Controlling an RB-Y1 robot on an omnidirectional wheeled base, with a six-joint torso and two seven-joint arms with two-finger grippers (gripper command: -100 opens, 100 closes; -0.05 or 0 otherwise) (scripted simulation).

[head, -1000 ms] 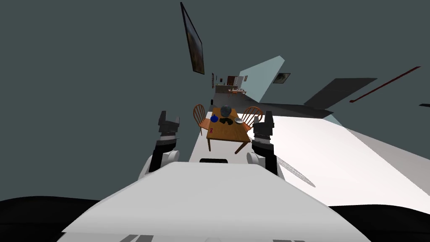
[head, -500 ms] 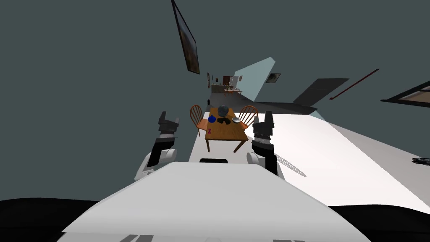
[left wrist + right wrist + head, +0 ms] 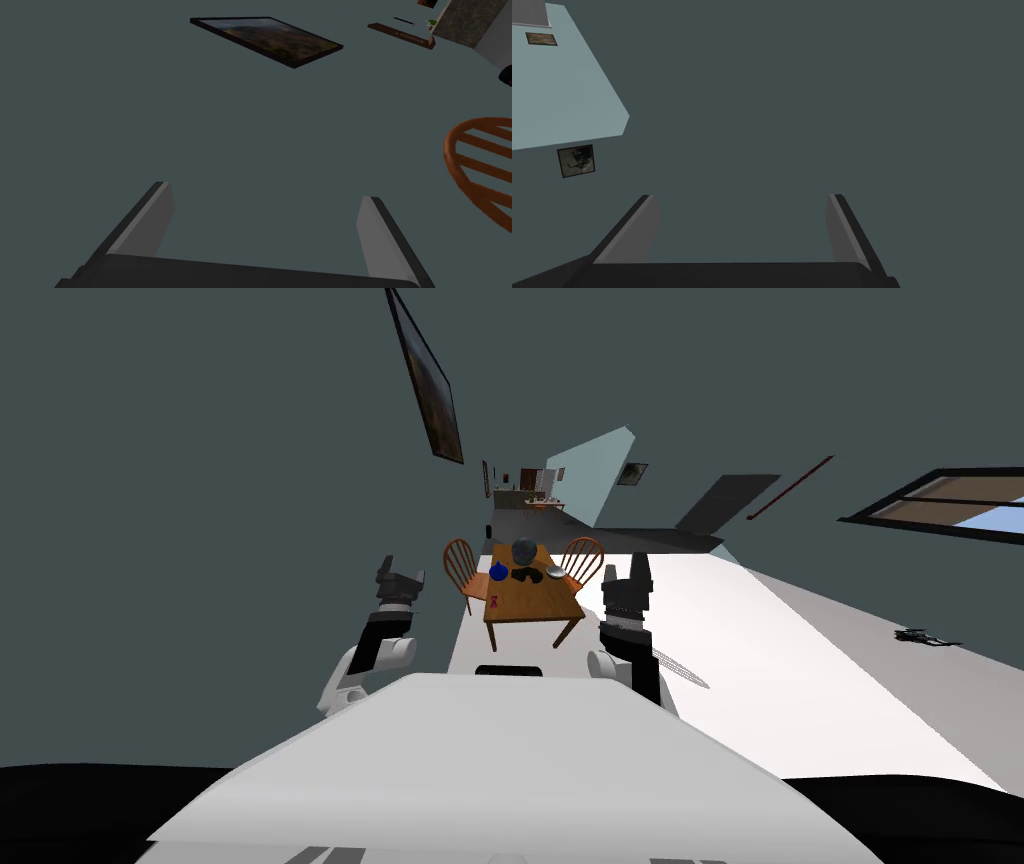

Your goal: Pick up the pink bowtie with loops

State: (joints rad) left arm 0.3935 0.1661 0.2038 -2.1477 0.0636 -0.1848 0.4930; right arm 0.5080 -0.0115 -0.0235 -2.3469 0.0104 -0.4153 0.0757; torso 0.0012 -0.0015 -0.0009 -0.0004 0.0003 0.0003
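Note:
A small pink bowtie (image 3: 492,601) lies near the front left corner of a brown wooden table (image 3: 535,606) some way ahead of me. Both arms are raised in front of my chest, well short of the table. In the head view my left gripper (image 3: 402,567) is left of the table and my right gripper (image 3: 626,565) is by the table's right side. The left gripper (image 3: 267,194) is open and holds nothing, with a dark wall behind it. The right gripper (image 3: 739,197) is also open and holds nothing.
On the table's far half stand a blue object (image 3: 498,572), a dark globe (image 3: 524,551), a black item (image 3: 527,574) and a grey bowl (image 3: 555,573). Two wooden chairs (image 3: 460,568) (image 3: 582,560) flank its far end; one chair back (image 3: 480,165) is near my left hand.
The whole head view has swung, so the table and wall picture sit further left and a window has come in at the right. Both grippers stay open.

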